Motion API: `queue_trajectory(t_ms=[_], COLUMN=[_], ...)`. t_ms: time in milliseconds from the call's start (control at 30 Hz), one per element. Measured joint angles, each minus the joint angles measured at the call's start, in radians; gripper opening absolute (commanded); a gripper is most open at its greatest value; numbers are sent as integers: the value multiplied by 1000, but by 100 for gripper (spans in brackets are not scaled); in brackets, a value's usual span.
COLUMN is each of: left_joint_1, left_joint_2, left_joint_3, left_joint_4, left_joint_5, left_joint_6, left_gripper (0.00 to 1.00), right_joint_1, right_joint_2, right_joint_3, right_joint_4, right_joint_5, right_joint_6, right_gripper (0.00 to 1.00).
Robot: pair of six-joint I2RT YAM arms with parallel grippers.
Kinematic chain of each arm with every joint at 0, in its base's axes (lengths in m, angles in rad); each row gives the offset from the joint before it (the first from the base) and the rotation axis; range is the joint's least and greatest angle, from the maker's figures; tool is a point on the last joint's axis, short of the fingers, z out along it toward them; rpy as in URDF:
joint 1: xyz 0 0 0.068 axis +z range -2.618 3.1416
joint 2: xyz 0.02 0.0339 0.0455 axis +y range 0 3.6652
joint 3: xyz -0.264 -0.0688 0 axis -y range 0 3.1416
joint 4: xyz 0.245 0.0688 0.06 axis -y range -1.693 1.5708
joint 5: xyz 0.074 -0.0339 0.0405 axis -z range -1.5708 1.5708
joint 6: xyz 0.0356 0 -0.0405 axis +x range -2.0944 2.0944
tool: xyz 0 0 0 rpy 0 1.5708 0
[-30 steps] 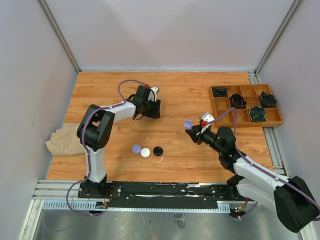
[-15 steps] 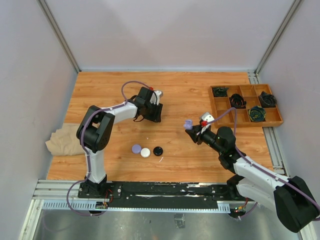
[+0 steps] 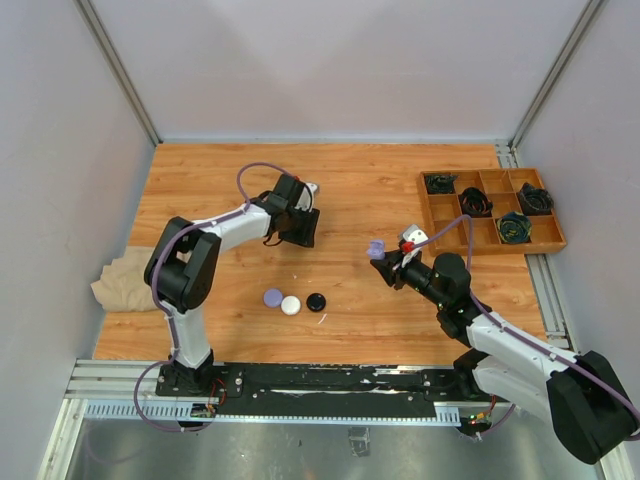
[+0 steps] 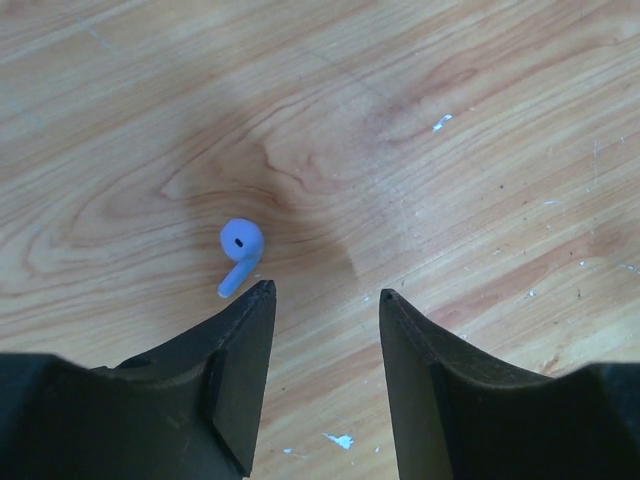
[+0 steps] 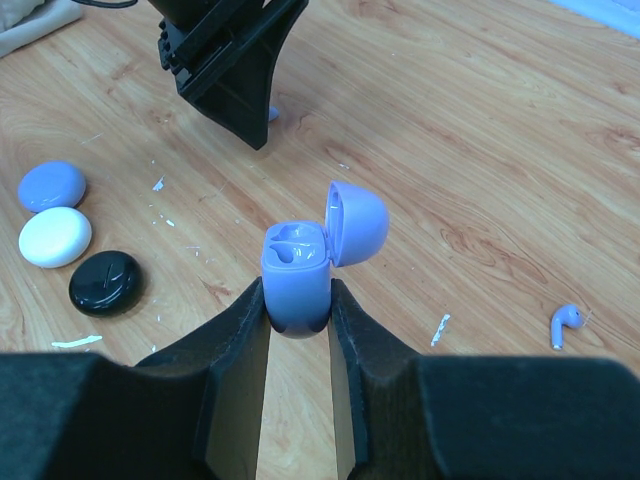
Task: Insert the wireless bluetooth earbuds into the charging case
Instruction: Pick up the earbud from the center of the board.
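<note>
Earbud: a lavender earbud (image 4: 240, 250) lies on the wooden table (image 4: 450, 120), with its rounded head away from the claw and its stem pointing back toward it.
Left gripper: the left gripper (image 4: 322, 295) is low over the boards with its jaws spread and nothing between them. The earbud sits just beside the tip of one finger, outside the gap.
Second earbud: a second lavender earbud (image 5: 566, 322) lies on the table, well apart from the first.
Charging case: the lavender charging case (image 5: 297, 275) has its lid hinged open and is held up off the table.
Right gripper: the right gripper (image 5: 297, 290) is clamped on the lower body of the charging case, one finger on each side.
Other cases: a closed lavender case (image 3: 273, 297), a white case (image 3: 291, 305) and a black case (image 3: 316, 301) sit close together in a row between the arms.
Tray: a wooden tray (image 3: 497, 181) at the far right holds coiled black cables (image 3: 476, 201) in its compartments.
Cloth: a beige cloth (image 3: 125, 282) lies at the table's left edge.
</note>
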Motion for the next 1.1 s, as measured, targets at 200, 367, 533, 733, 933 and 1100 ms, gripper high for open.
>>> queue_trajectory(t_ms=[200, 367, 533, 733, 933, 1100], left_joint_1=[-2, -2, -2, -2, -5, -5], left_joint_2=[-3, 47, 113, 156, 166, 195], left_joint_3=[68, 180, 244, 267, 304, 336], left_joint_4=[-73, -140, -208, -267, -290, -297], left_joint_5=[-74, -134, -170, -177, -177, -177], left_joint_6=[-6, 23, 59, 88, 106, 113], left_gripper=[51, 47, 42, 42, 42, 40], right_joint_1=[0, 0, 0, 0, 0, 0], right_joint_2=[0, 0, 6, 11, 23, 24], right_joint_3=[0, 0, 0, 0, 0, 0], right_joint_4=[0, 0, -1, 0, 0, -1], right_joint_5=[0, 0, 0, -1, -2, -2], right_joint_6=[0, -2, -2, -2, -2, -2], right_gripper=[1, 1, 1, 1, 1, 1])
